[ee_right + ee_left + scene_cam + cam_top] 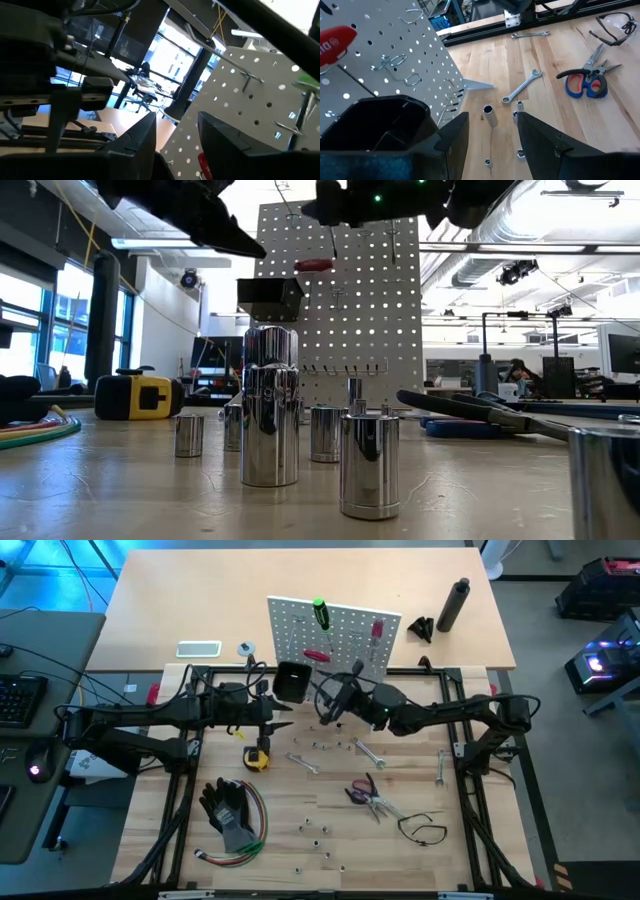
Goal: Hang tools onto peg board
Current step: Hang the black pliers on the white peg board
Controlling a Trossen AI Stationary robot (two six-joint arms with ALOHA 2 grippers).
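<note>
The white peg board (335,635) stands upright at the table's far side. A green-handled screwdriver (321,612) and two red-handled tools (316,655) (377,632) hang on it, and a black bin (290,682) sits on its front. My left gripper (283,718) hovers open beside the bin, with nothing between its fingers (455,135). My right gripper (335,692) hovers open just in front of the board (250,100), holding nothing. On the tabletop lie a yellow tape measure (257,756), wrenches (370,752), red-handled scissors (368,795) and black-framed safety glasses.
Small chrome sockets (315,830) stand scattered over the near middle of the table and loom close in the low view (270,405). Black gloves (228,808) and coloured wires (240,850) lie near left. Beyond the board stand a dark bottle (452,604) and a phone (198,649).
</note>
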